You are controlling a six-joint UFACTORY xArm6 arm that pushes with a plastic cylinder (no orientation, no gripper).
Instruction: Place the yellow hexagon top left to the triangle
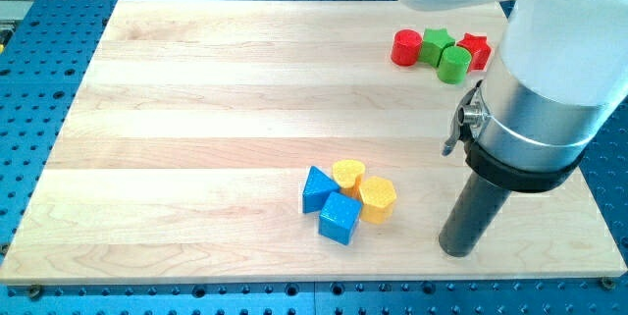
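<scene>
Nearest the camera, my tip (460,249) is seen resting on the wooden board (196,109), to the view's right of the yellow hexagon (378,198) and apart from it. No pincer is fitted, so no open or closed state can be told. The hexagon is packed against a blue cube (340,218), with a blue triangle (316,188) and yellow heart (347,173) touching. Near the top right, a red cylinder (406,47), green star (436,44), green cylinder (454,64) and red star (477,50) are clustered. No writing is legible.

Yellow hexagon (378,198), blue triangle (316,189), blue cube (340,218), pale wood board (196,109).
</scene>
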